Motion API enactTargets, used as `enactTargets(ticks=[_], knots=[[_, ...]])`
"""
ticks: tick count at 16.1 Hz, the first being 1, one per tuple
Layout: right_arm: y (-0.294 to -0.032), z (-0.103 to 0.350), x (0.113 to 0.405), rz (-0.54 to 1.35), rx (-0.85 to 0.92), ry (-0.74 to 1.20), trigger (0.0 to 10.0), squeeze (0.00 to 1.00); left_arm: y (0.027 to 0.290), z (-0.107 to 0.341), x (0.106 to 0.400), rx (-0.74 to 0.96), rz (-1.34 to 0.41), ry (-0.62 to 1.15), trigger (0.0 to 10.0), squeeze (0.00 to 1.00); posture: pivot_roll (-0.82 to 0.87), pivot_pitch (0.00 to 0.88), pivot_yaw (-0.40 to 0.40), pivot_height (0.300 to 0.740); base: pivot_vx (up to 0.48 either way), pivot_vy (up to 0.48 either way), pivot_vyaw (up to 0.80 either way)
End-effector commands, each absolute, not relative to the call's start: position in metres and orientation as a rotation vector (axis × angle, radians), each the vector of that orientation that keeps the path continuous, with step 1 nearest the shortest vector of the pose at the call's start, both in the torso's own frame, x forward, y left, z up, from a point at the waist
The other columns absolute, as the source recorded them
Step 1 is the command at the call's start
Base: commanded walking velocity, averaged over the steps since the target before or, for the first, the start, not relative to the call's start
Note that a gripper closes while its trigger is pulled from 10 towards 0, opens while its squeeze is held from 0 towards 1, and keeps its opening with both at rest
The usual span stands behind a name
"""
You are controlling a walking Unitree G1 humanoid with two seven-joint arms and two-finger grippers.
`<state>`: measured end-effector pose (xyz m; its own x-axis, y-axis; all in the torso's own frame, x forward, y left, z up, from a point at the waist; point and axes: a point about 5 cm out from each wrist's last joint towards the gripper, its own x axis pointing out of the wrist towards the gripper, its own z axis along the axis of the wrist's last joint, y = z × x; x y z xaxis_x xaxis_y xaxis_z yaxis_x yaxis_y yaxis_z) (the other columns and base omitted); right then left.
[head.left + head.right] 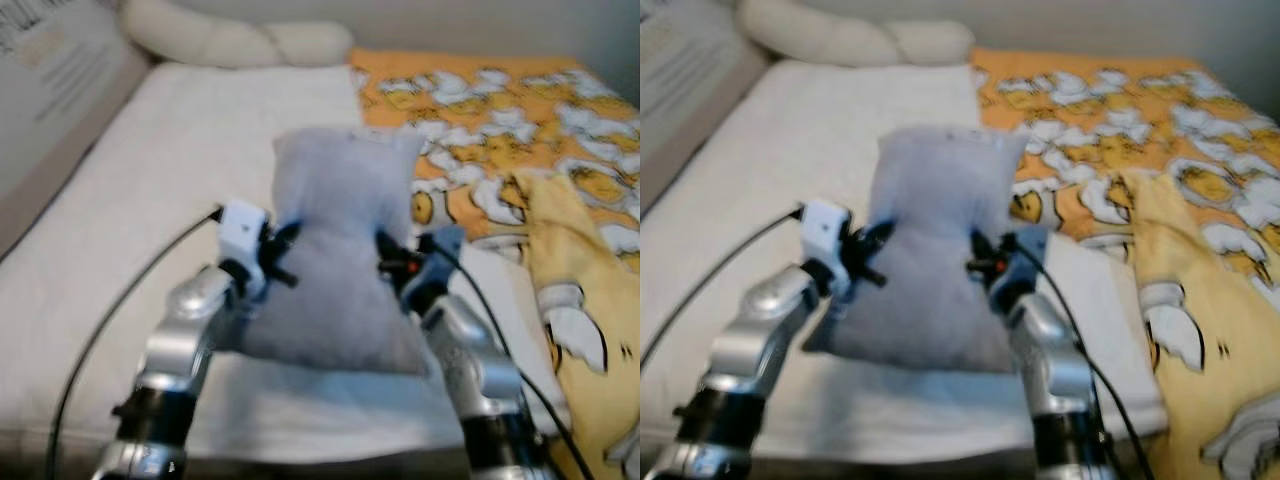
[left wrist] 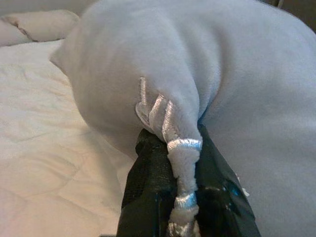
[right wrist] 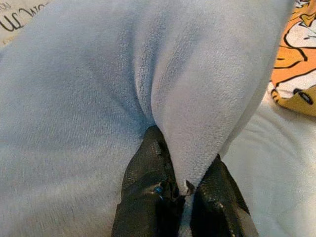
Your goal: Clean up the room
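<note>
Pillow (image 1: 340, 250): grey, plush; being held up between both claws over the bed (image 1: 180, 160), likely so it can be set toward the bolster (image 1: 235, 42) ahead while tidying; left claw (image 1: 275, 255) pinching the pillow's left edge, fingers (image 2: 148, 192) nearly closed on a corded seam; right claw (image 1: 392, 258) pinching the right edge, fingers (image 3: 143, 187) narrow on a fold; blanket (image 1: 520, 130), orange-patterned, lying beyond the right claw.

Bedroom: a bed (image 1: 150, 200) (white mattress), cartoon-print blanket (image 1: 500, 120).
</note>
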<state>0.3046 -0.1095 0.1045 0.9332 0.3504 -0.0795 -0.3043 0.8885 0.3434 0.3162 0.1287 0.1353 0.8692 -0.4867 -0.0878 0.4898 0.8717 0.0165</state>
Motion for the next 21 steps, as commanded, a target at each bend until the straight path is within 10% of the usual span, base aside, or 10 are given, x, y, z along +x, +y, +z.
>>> enactTargets(ticks=[1, 21], knots=[[-0.1136, 0.1105, 0.3088, 0.324, 0.318, 0.121, 10.0, 0.00, 0.1222, 0.1435, 0.3169, 0.050, -0.529, 0.041, 10.0, 0.00, 0.06, 0.000, 0.006, 0.740, 0.000, 0.442, 0.00], [-0.1165, 0.1065, 0.3126, 0.268, 0.299, 0.127, 10.0, 0.00, 0.1231, 0.1425, 0.3170, 0.104, -0.533, 0.059, 10.0, 0.00, 0.06, 0.000, 0.013, 0.740, 0.000, 0.322, 0.00]])
